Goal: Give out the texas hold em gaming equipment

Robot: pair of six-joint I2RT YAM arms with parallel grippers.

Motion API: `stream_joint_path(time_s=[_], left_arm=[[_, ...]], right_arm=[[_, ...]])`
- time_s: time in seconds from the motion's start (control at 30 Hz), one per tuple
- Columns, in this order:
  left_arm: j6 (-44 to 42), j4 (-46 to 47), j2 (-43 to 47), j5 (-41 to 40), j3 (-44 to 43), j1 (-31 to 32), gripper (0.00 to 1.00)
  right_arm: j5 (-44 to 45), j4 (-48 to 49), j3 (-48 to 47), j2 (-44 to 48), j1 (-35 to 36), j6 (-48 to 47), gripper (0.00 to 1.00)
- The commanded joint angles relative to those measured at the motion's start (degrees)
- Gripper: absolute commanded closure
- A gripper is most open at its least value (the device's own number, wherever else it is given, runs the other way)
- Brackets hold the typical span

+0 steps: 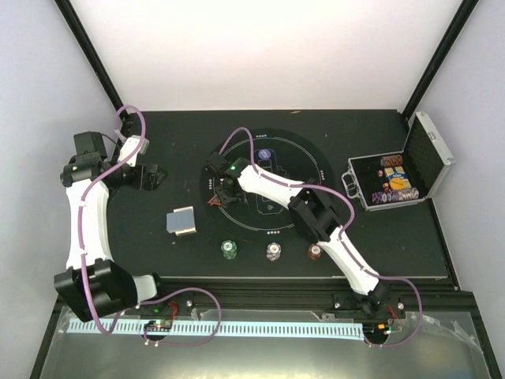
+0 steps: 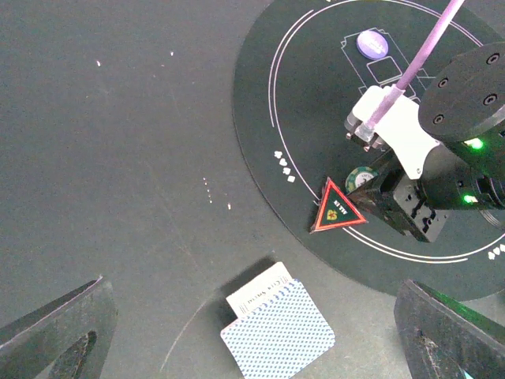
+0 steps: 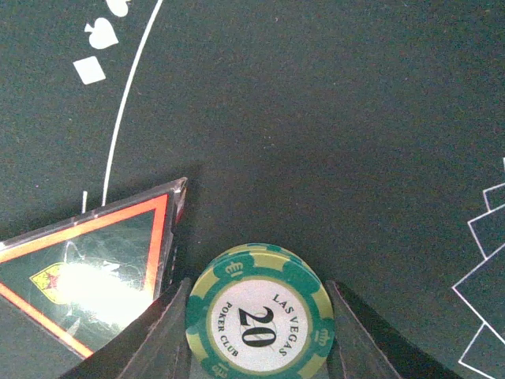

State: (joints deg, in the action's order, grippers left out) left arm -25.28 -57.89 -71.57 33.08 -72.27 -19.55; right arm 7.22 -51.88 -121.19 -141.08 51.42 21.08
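My right gripper point(image 3: 260, 335) is shut on a green striped chip point(image 3: 260, 314) marked 20, with a finger against each side. It is low over the left part of the round black mat point(image 1: 308, 170), right beside the red triangle marker point(image 3: 87, 276). From above, the right gripper point(image 1: 225, 192) hides the chip, and the marker point(image 1: 214, 203) shows at its left. My left gripper point(image 2: 251, 316) stands wide open and holds nothing, high above a small stack of blue-backed cards point(image 2: 276, 332) with one white face showing. In the left wrist view the green chip point(image 2: 360, 178) peeks out beside the marker point(image 2: 338, 207).
Three short chip stacks, green point(image 1: 228, 249), white point(image 1: 273, 252) and maroon point(image 1: 315, 252), stand in a row off the mat's near rim. A round bluish piece point(image 1: 266, 154) lies on the mat's far side. The open silver case point(image 1: 398, 181) holding more chips stands at the right.
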Motion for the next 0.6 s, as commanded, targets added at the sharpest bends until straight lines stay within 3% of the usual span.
stream_joint_path(time_s=[0.0, 0.13, 0.3, 0.57], left_arm=[[0.23, -1.13, 0.71, 1.21, -2.17, -0.31, 0.01], [0.04, -1.46, 0.97, 1.12, -2.15, -0.35, 0.01], [-0.34, -1.88, 1.41, 0.88, -2.22, -0.36, 0.01], [-1.09, -2.92, 2.49, 0.44, -2.17, -0.31, 0.01]], right_arm=[[-0.78, 1.11, -0.34, -1.07, -0.11, 0.19, 0.77], [1.22, 1.17, 1.28, 1.32, -0.34, -0.25, 0.54], [3.75, 1.16, 3.09, 7.08, -0.29, -1.24, 0.33], [7.93, 3.7, 16.43, 24.12, 3.21, -1.3, 0.21]])
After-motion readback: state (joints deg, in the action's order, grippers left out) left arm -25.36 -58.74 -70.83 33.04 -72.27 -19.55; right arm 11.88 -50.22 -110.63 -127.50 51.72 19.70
